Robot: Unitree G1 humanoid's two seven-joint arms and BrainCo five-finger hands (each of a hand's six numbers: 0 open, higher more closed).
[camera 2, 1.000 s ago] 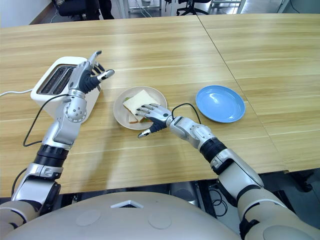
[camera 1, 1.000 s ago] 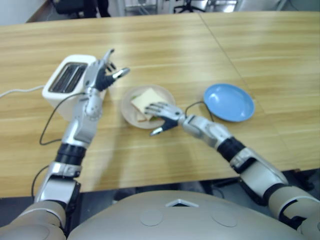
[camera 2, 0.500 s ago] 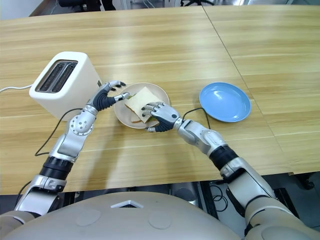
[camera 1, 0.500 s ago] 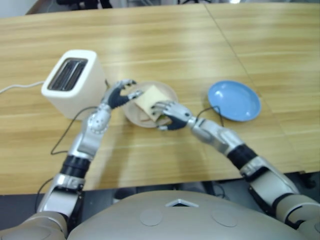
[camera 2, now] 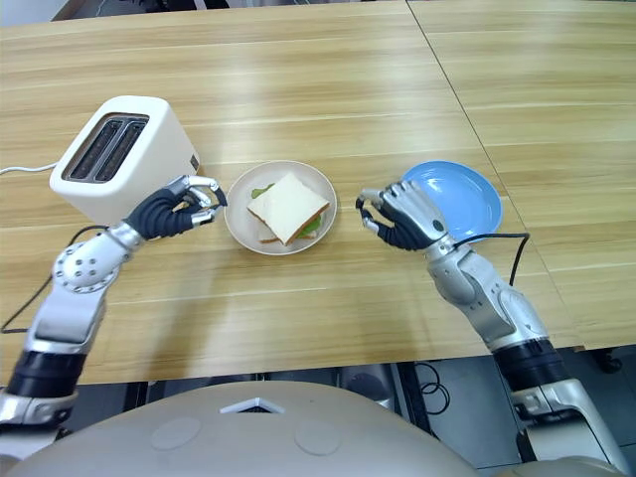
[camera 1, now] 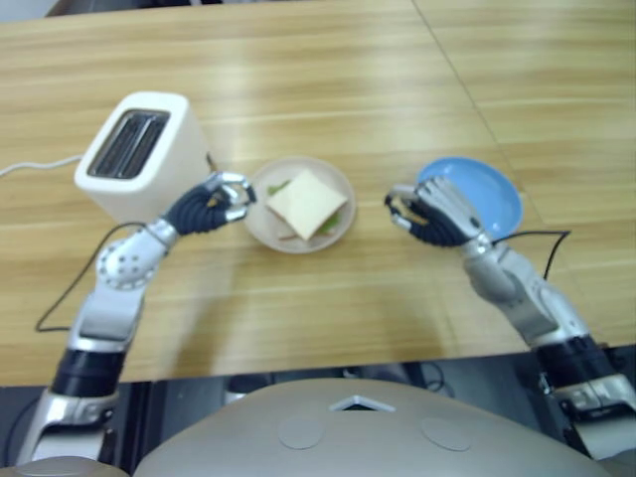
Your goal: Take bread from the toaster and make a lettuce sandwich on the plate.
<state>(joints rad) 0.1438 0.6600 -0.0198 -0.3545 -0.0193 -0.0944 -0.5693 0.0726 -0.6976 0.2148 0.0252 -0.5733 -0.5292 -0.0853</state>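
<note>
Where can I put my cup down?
Behind the toaster, plate and blue plate the table is bare. So is the near edge in front of the plate. It is crowded beside the plate: the left hand and right hand fill both gaps.

Both eyes look from high above the near edge of the tabletop (camera 2: pixel 328 60), facing forward and steeply down. They sit close enough that the toaster (camera 2: pixel 119 159) at left, the plate (camera 2: pixel 238 224) at centre and the blue plate (camera 2: pixel 467 189) at right span the frame. The two views share nearly all of this stretch. In the left eye view everything sits slightly further right.
</note>
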